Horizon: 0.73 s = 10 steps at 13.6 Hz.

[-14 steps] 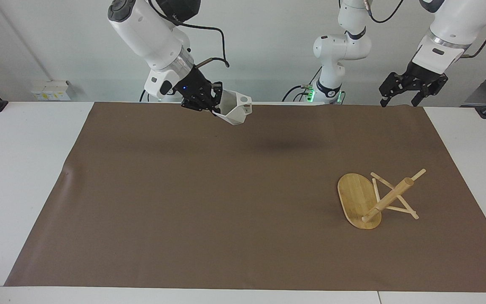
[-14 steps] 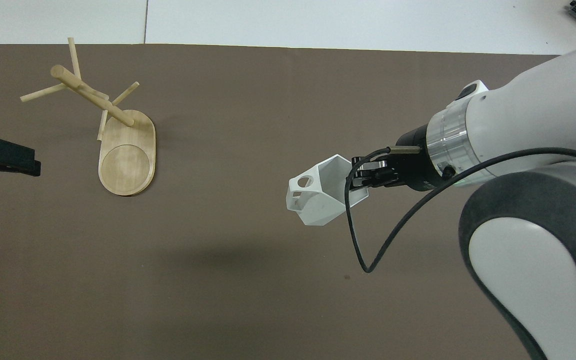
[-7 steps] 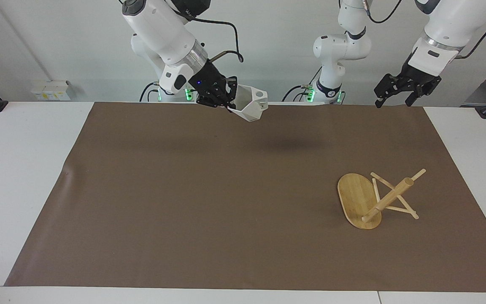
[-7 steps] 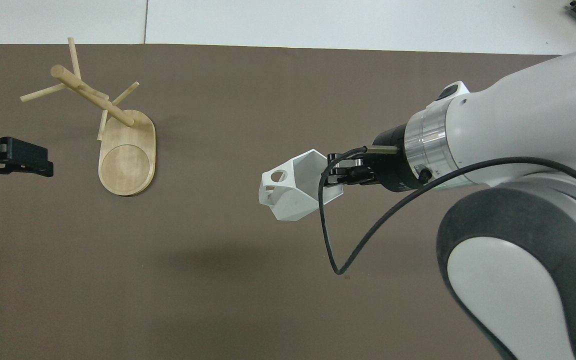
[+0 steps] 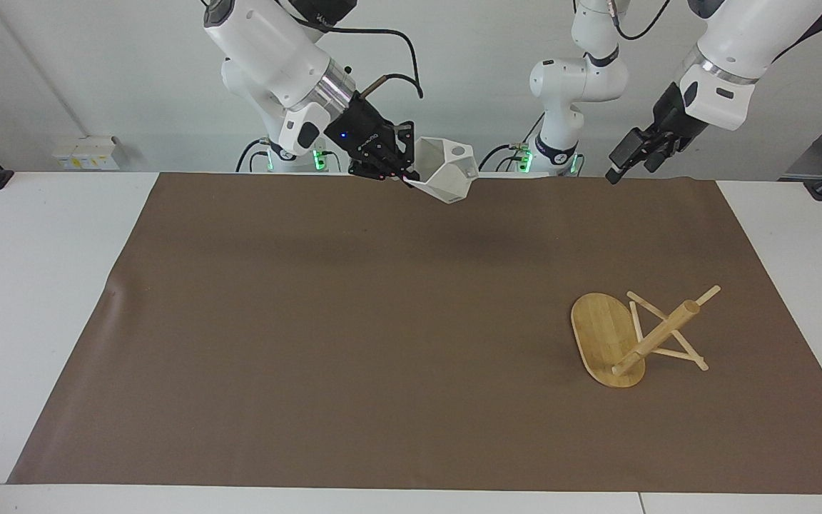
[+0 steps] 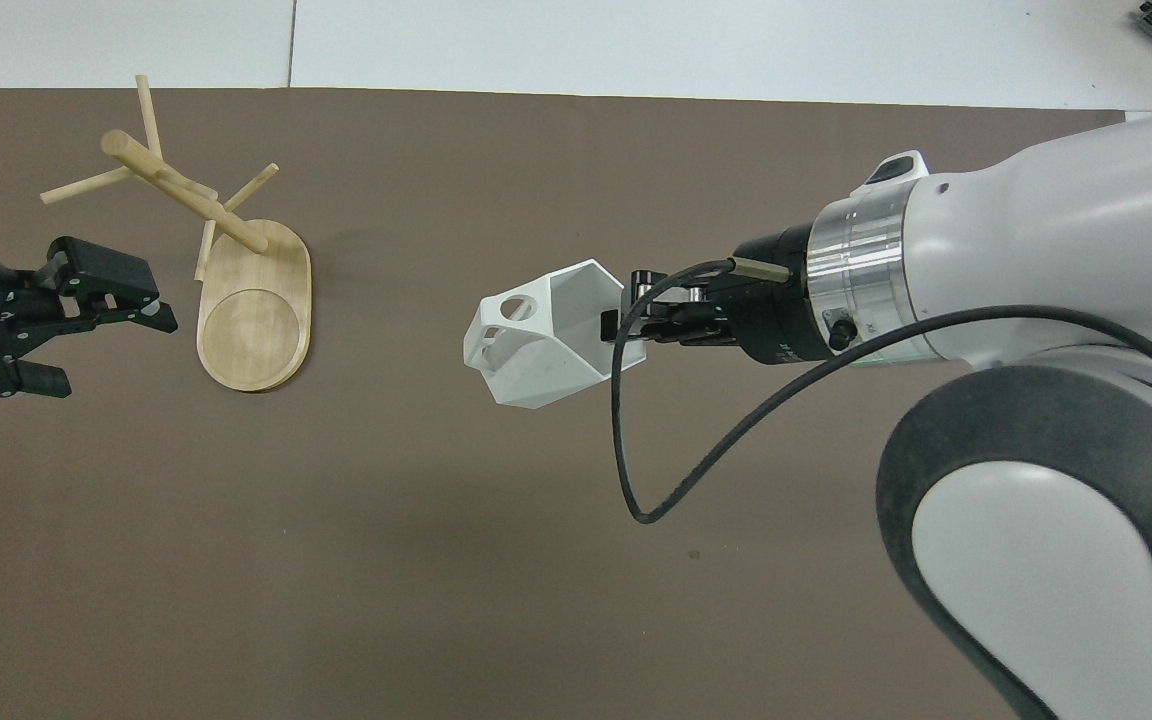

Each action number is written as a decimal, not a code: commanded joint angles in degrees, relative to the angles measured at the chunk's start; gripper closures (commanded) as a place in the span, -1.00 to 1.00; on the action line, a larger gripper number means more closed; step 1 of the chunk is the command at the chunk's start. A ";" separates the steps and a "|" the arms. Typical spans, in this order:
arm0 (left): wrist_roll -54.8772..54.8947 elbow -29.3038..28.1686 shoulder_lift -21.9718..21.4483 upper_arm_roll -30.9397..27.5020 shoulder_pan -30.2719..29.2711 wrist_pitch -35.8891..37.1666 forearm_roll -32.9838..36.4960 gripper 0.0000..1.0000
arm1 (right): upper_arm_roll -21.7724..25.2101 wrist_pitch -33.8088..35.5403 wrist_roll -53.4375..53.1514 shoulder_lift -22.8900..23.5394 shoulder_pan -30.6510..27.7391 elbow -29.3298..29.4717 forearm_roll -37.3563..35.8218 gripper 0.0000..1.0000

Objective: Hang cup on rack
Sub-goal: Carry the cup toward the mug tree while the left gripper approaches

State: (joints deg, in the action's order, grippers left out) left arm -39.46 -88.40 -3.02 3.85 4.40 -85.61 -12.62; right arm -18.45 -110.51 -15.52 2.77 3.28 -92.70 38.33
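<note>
Facing view: right hand (image 5: 405,173) clamped on cup (image 5: 444,169) rim, cup up in air over robots' edge of brown mat (image 5: 311,321), carried further toward left arm's end than a second ago. Rack (image 5: 632,335) standing upright on mat. Left hand (image 5: 632,153) swung down, fingers apart, empty.

Overhead view: cup (image 6: 541,335) closer to rack (image 6: 236,260); left hand (image 6: 86,310) now reaching beside rack base. Likely left arm steadies rack before hanging. No readable writing or labels.
</note>
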 commanded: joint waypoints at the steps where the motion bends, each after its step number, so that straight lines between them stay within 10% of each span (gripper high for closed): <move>1: -14.97 -2.39 -1.64 0.54 0.61 -3.16 -3.19 -1.00 | -0.54 -4.61 -0.66 -1.18 0.50 -2.22 3.93 1.00; 10: -49.37 -2.57 -0.76 0.98 0.61 -4.83 -15.41 -1.00 | -0.54 -20.08 -0.74 -2.68 7.70 -7.40 9.83 1.00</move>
State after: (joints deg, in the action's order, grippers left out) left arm -83.38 -89.55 -3.01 4.99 4.43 -89.58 -26.39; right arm -18.86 -127.38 -15.52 2.53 9.93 -96.78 46.31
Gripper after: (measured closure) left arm 0.000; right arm 0.947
